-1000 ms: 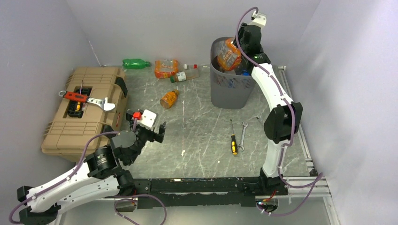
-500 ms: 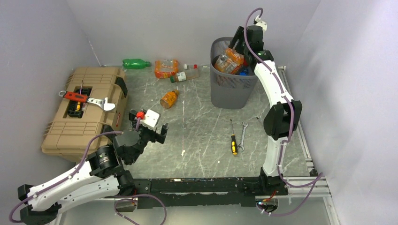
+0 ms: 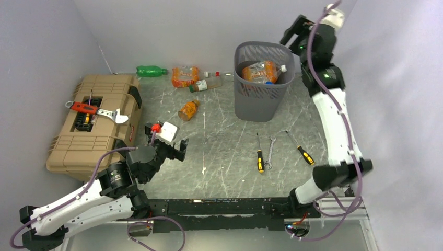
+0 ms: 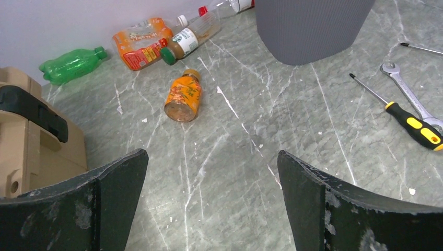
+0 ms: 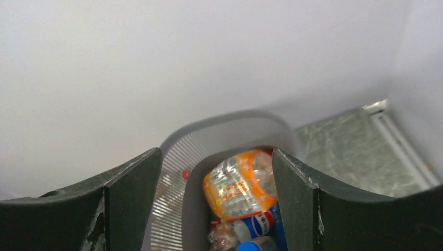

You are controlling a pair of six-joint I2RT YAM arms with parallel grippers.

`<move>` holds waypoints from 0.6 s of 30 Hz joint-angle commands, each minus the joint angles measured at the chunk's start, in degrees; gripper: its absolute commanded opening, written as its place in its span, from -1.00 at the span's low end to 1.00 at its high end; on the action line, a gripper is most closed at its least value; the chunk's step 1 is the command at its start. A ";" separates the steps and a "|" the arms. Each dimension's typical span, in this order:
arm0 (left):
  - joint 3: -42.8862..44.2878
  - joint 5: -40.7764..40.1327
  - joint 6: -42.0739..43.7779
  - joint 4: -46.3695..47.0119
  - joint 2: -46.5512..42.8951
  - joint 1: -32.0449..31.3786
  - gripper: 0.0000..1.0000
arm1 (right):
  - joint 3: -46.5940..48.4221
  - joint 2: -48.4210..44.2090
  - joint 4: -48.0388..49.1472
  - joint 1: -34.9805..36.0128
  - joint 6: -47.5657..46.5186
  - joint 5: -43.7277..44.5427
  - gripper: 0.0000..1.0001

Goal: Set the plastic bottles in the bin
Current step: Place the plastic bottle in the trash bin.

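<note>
The orange bottle [image 3: 261, 71] has been released and now lies on top of the pile in the bin [image 3: 256, 104], upper middle of the frame. The right gripper [image 3: 292, 32] has been lifted clear, jaws parted and empty. The left gripper [image 4: 211, 206], lower left, is held wide open and empty. Several loose bottles [image 3: 188, 110] are yet to be collected left of the bin.

This looks like a robotics lab test cell. Plain pale walls [image 3: 183, 31] box in a grey marble-patterned bench [image 3: 224, 151] on three sides, and a white-and-black left arm [image 3: 73, 206] and right arm [image 3: 337, 123] are bolted to a black metal rail [image 3: 219, 205] at its near edge. A tan hard-plastic toolbox [image 3: 78, 141], a black-and-yellow screwdriver [image 3: 259, 161] and a silver open-ended wrench [image 3: 270, 152] lie on the bench.
</note>
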 commanded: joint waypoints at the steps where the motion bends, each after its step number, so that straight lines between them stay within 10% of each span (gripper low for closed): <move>1: 2.82 0.99 -2.35 -0.21 0.78 0.13 0.99 | -7.80 -5.82 -0.25 -2.61 -3.06 7.67 0.61; 12: 1.73 -7.20 -3.74 1.47 10.03 0.93 0.99 | -36.23 -26.93 8.35 -5.19 9.49 -6.12 0.57; 18: 14.74 5.69 -13.58 -8.97 29.01 13.06 0.99 | -53.50 -45.78 11.47 -3.01 13.43 -11.35 0.59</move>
